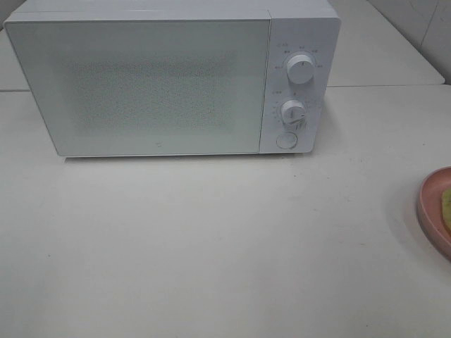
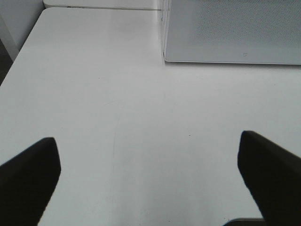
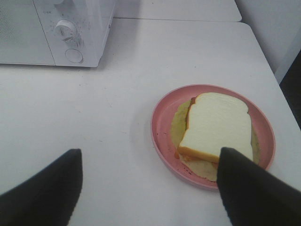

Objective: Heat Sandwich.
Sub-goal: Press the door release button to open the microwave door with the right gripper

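The sandwich lies on a round pink plate on the white bench, to the right of the microwave, whose door is closed. The right end effector hangs released near the plate. The left end effector is released too, holding nothing, above the bench.

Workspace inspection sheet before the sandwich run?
Surface: white table, faint marks.
Job's things: sandwich on pink plate, at the table's right edge; microwave at the back, door shut.
Clutter: nothing seen.
Grippers: left gripper open, empty, over bare table; right gripper open, empty, near the plate.
Cables: nothing seen.
Surroundings: second table behind; tiled wall.
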Controlling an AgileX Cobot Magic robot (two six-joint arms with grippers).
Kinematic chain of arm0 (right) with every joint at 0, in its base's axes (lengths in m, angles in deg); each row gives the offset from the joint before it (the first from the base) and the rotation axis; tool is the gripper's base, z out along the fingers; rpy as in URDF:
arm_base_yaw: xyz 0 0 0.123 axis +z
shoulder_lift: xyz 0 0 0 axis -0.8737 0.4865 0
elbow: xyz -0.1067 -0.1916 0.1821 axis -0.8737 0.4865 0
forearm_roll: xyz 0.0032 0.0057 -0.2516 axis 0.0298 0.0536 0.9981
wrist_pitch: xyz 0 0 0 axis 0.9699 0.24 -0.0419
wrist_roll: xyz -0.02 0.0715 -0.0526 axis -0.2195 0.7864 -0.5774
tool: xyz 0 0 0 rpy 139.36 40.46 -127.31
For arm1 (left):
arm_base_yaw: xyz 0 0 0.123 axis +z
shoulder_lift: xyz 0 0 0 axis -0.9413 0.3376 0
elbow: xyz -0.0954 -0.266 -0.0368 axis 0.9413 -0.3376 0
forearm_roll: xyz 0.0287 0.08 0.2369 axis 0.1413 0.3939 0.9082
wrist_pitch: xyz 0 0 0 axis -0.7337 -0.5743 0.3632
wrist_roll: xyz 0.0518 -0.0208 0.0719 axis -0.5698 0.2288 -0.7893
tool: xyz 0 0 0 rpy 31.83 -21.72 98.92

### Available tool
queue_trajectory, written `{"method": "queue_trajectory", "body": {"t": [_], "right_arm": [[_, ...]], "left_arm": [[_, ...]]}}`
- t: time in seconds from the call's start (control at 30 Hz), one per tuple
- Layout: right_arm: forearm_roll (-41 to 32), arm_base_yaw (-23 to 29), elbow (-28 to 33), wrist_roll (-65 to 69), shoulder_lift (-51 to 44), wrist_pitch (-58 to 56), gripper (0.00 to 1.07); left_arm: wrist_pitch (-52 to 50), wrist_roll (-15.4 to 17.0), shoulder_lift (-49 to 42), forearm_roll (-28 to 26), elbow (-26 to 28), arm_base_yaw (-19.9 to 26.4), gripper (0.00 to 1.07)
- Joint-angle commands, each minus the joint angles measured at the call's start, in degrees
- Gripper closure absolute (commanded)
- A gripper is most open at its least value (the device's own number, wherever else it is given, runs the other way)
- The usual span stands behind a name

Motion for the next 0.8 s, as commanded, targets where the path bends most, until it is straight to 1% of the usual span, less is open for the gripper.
{"method": "queue_trajectory", "body": {"t": [0.03, 0.5, 0.63, 0.67, 0.8], "right_arm": [[-0.1, -0.3, 0.1, 0.1, -1.6, 0.2, 0.31], [-0.6, -0.3, -0.5, -0.1, -1.0, 0.5, 0.31], [-0.6, -0.3, -2.2, 0.1, 1.9, 1.5, 0.31], [-0.6, -0.3, -3.1, 0.1, 4.0, 2.5, 0.31], [-0.6, -0.3, -3.3, 0.1, 7.0, 5.2, 0.31]], "left_arm": [[-0.8, 0.3, -1.0, -0.3, -0.1, 0.3, 0.09], [-0.8, 0.3, -1.0, -0.3, -0.1, 0.3, 0.09], [-0.8, 0.3, -1.0, -0.3, -0.1, 0.3, 0.09], [-0.8, 0.3, -1.0, -0.3, -0.1, 0.3, 0.09], [-0.8, 0.3, -1.0, -0.3, -0.1, 0.3, 0.09]]}}
